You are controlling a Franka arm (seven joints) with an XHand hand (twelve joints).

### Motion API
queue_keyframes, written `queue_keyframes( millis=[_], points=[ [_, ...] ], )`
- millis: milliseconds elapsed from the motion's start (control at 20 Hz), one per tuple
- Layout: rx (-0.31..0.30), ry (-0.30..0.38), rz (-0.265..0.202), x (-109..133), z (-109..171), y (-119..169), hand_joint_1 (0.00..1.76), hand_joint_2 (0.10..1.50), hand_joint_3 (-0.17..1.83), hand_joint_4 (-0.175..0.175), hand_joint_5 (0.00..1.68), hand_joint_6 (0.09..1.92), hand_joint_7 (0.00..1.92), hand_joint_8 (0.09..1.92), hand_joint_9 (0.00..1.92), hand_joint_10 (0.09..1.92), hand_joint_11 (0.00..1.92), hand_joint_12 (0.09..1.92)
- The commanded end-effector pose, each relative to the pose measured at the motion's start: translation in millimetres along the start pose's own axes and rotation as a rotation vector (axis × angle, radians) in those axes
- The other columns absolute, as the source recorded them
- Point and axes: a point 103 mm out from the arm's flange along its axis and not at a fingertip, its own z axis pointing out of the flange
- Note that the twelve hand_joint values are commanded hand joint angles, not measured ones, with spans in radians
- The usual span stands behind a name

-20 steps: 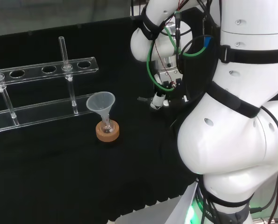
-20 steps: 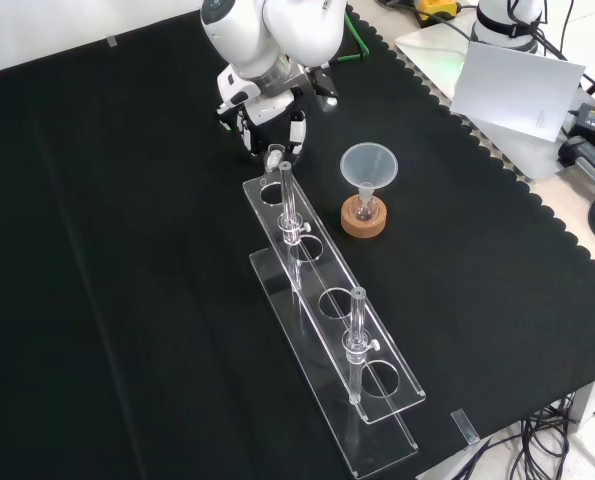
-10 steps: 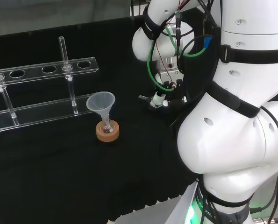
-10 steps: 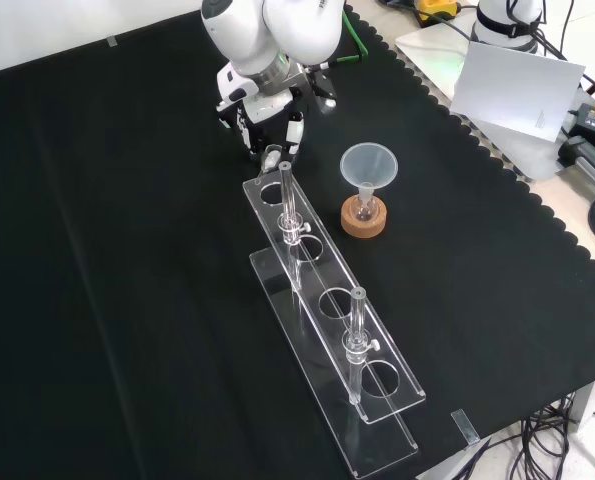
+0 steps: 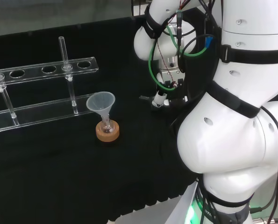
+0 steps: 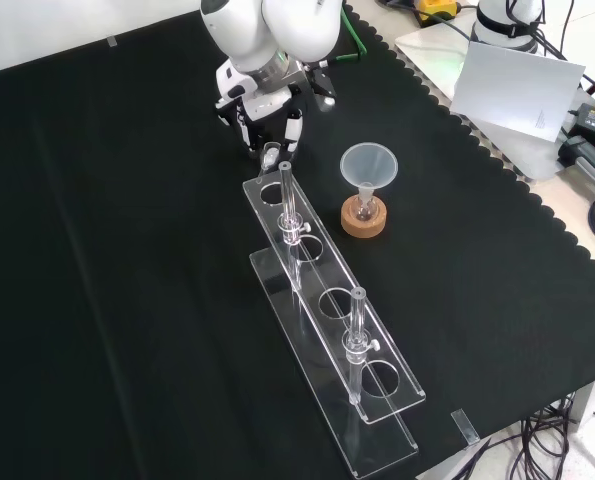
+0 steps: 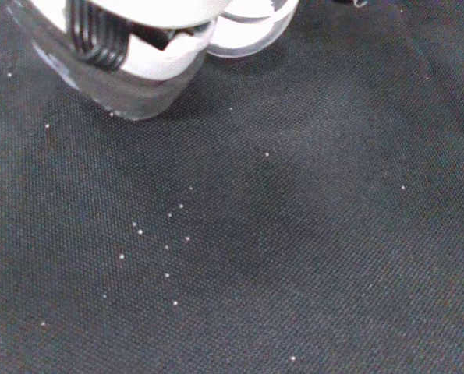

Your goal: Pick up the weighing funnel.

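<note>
Weighing funnel (image 7: 130, 97): a clear piece lying against the hand (image 7: 165, 43) in the wrist view, with fingers curled onto it and dark cloth (image 7: 294, 234) beneath. In the front view's upper centre-left it sits at the fingertips, just above the clear rack (image 6: 327, 320). To the right, the big funnel (image 6: 368, 165) stands apart on its cork ring (image 6: 364, 222).

Assessment: grasp apparently made. Clearance from the cloth cannot be confirmed, so the lift remains.

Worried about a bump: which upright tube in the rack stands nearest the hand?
The tube at the upper end of the rack in the front view, below the hand; the other tube stands farther down.
</note>
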Motion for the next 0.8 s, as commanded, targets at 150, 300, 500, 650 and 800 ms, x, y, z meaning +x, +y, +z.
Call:
queue_keyframes(
  millis=[150,300,500,650,800],
  points=[
    [-0.009,0.004,-0.021,0,-7,-1,1.14,0.71,0.44,0.175,1.53,0.09,1.64,0.09,1.09,0.19,0.00,1.52],
    [-0.015,0.010,-0.029,1,-10,-2,1.14,0.71,0.44,0.175,1.53,0.09,1.65,0.09,1.09,0.19,0.00,1.52],
    [-0.031,0.015,-0.042,3,-16,-4,1.14,0.70,0.44,0.175,1.53,0.09,1.65,0.09,1.09,0.19,0.00,1.52],
    [-0.040,0.009,-0.055,3,-22,-6,1.14,0.70,0.45,0.175,1.54,0.09,1.65,0.09,1.09,0.19,0.00,1.52],
    [-0.042,0.011,-0.057,2,-26,-8,1.14,0.70,0.45,0.175,1.54,0.09,1.65,0.09,1.09,0.19,0.00,1.52]
  ],
)
